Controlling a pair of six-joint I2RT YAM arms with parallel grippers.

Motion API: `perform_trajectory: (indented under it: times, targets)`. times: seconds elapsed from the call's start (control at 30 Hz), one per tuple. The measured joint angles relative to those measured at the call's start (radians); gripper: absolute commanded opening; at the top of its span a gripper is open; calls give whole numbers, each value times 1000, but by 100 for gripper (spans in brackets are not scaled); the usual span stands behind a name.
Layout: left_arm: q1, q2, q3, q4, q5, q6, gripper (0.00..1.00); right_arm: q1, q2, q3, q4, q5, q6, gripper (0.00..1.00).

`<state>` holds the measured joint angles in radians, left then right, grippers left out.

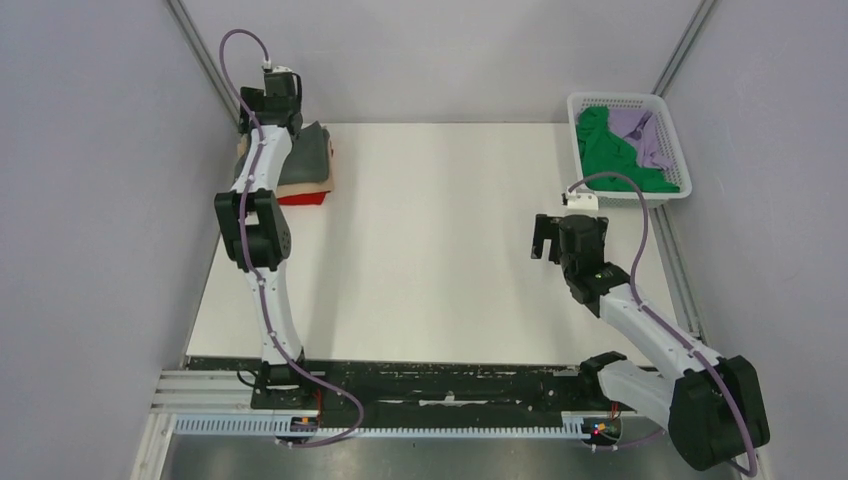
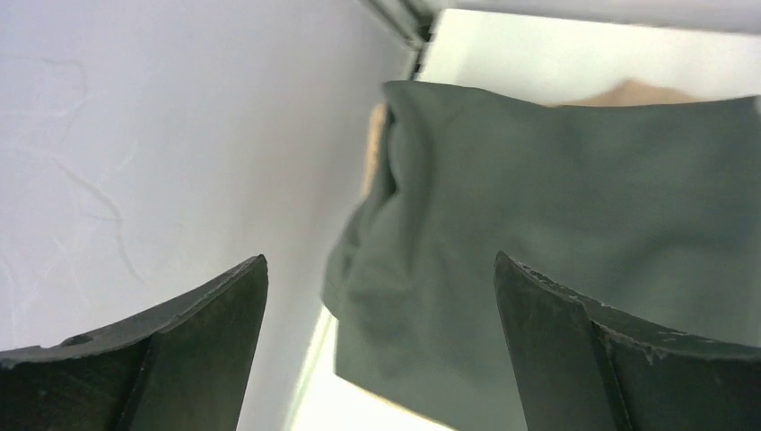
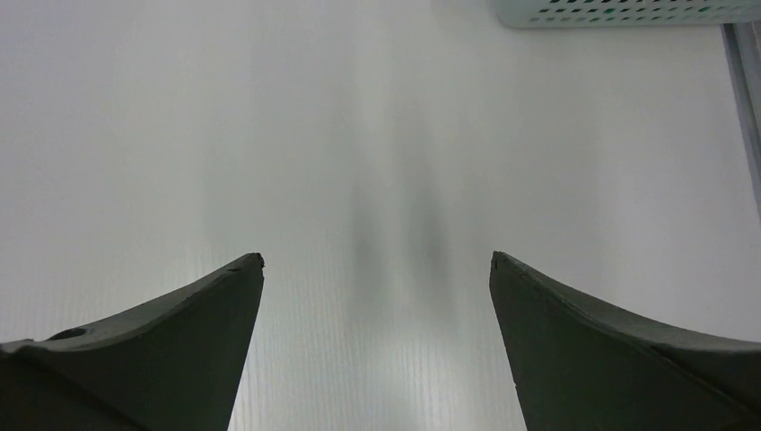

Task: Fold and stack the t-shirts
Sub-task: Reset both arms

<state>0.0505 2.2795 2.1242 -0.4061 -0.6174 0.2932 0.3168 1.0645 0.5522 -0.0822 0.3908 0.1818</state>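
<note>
Green t-shirt and lilac t-shirt in basket, far-right of right gripper, nearer arm; jaws apart, empty. Left gripper apart over dark grey t-shirt.

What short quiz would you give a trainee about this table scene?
1. True or false: the basket holds a green shirt and a lilac shirt.
2. Which shirt tops the pile at the far left? A red, B dark grey, C tan.
3. Fill in: the right gripper is ___, holding nothing.
Key: 1 true. 2 B, the dark grey shirt. 3 open.
</note>
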Motion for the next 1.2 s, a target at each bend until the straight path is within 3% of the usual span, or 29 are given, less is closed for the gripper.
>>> perform_trajectory:
  times: [0.2, 0.37, 0.57, 0.7, 0.87, 1.2]
  targets:
    - [-92, -140, -44, -94, 113, -203, 100, 0, -111, -69, 16, -22, 4, 98]
    - [-203, -334, -204, -109, 204, -372, 100, 0, -182, -138, 41, -54, 12, 98]
    - [-386, -802, -806, 34, 267, -573, 100, 0, -260, -230, 94, -84, 18, 98]
    - [-440, -1097, -1197, 153, 358, -686, 100, 0, -297, -264, 122, -87, 29, 98]
    - [-452, -1262, -1486, 170, 407, -772, 100, 0, -321, -313, 168, -107, 43, 98]
    - [-454, -1450, -1532, 123, 355, -780, 100, 0, -384, -450, 253, -133, 72, 98]
